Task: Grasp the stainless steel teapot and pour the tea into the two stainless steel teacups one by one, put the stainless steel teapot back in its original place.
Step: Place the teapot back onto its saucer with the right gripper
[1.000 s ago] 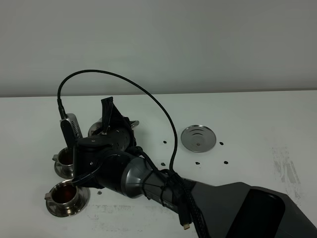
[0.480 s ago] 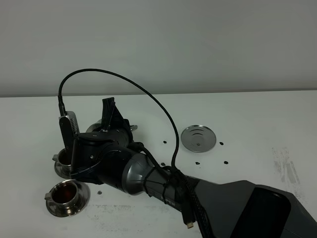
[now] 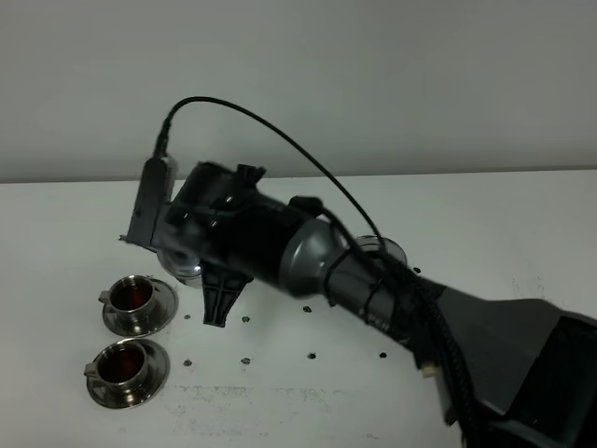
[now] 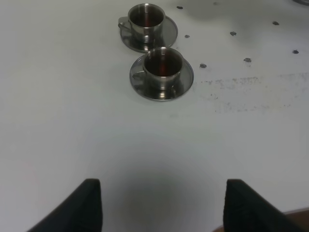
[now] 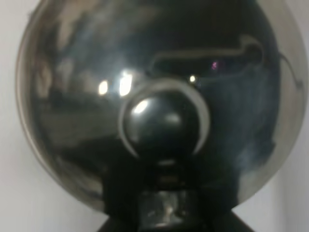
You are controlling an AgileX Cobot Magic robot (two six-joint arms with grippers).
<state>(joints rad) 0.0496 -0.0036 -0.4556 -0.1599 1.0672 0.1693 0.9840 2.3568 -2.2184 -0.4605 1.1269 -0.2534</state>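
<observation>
My right gripper (image 3: 213, 280) is shut on the stainless steel teapot (image 3: 185, 265) and holds it above the table, right of the far cup. The arm hides most of the pot. The right wrist view looks down on its lid knob (image 5: 161, 123) and shiny body (image 5: 72, 96). The two stainless steel teacups (image 3: 133, 297) (image 3: 121, 366) stand on saucers at the left, each with dark reddish-brown tea (image 4: 163, 63) (image 4: 146, 16). The flat steel disc (image 3: 390, 250) shows only as a sliver behind the arm. My left gripper (image 4: 164, 208) is open and empty, well short of the cups.
Small dark dots (image 3: 309, 355) mark the white table (image 3: 522, 233). A black cable (image 3: 280, 135) loops above the right arm. The wide right arm (image 3: 448, 327) covers the table's middle and right front.
My right arm has lifted and swung back and to the right with the teapot, away from the cups. The far cup is now uncovered and holds tea.
</observation>
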